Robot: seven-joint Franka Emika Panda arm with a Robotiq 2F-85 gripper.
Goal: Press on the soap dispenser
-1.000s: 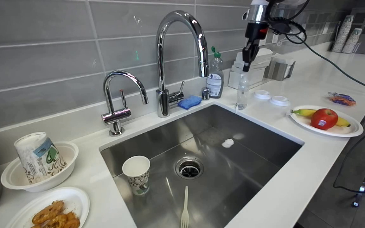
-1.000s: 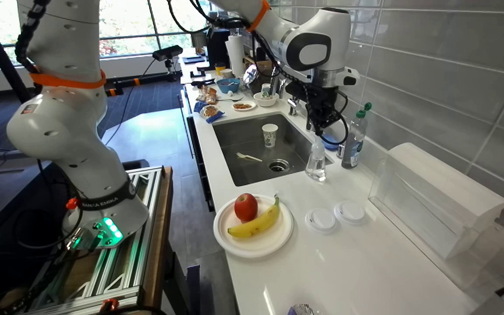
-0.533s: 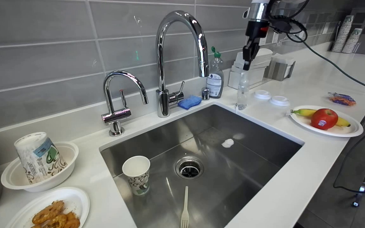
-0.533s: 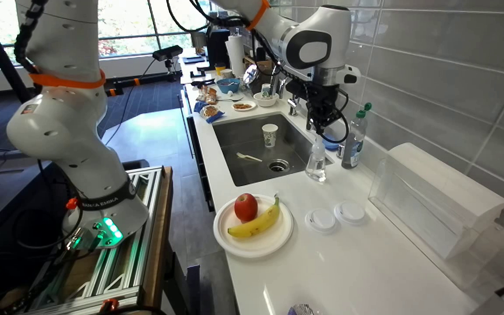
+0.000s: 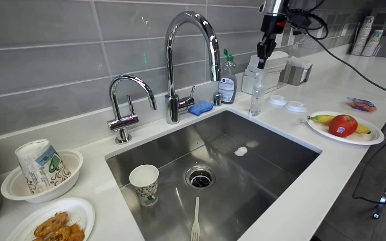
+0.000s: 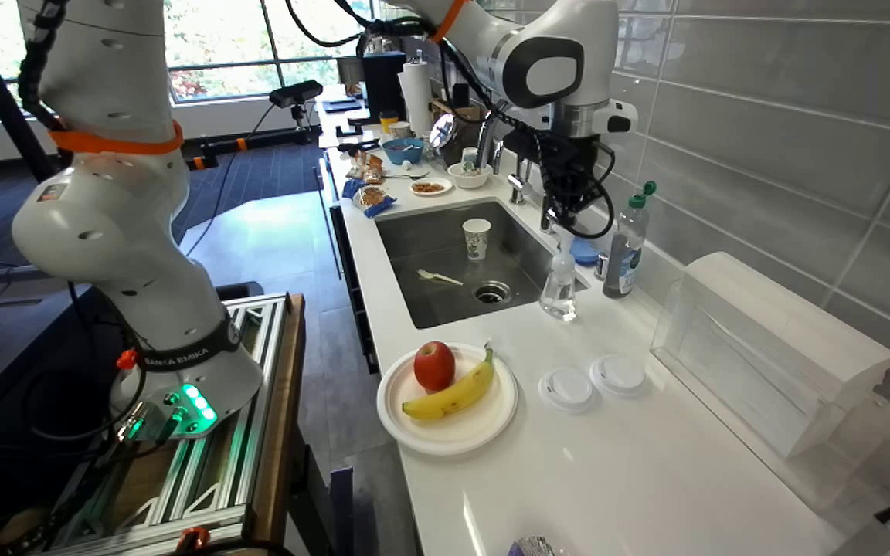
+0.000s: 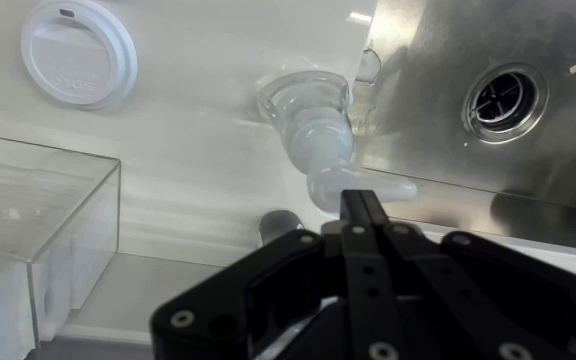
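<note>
One see-through plastic soap dispenser (image 6: 559,292) is standing upright on the glossy white bench (image 6: 630,479), just beside a corner of the steel sink (image 5: 243,194); its clear walls are making the liquid level hard to read. Right above its rounded, pale pump head (image 7: 329,187), the black pincer (image 7: 362,197) is hanging with its two fingers (image 7: 352,206) together, the tips covering part of the head from above; I'm not managing to tell whether they are touching it. Inside the sink, a patterned paper cup (image 5: 145,187) is standing near a pale fork (image 5: 196,221), while a white blob (image 5: 241,151) is lying well apart from both, too vague to name. A white bowl (image 5: 70,160) is holding a tilted, cup-patterned bundle (image 5: 42,169), and I'm not making out whether it is one cup or several. A white plate (image 5: 84,211), cut off at the edge of sight, is carrying brown, crusty food (image 5: 60,232). Another round plate (image 6: 445,439) is holding a red apple (image 6: 434,365) and a banana (image 6: 451,396).
</note>
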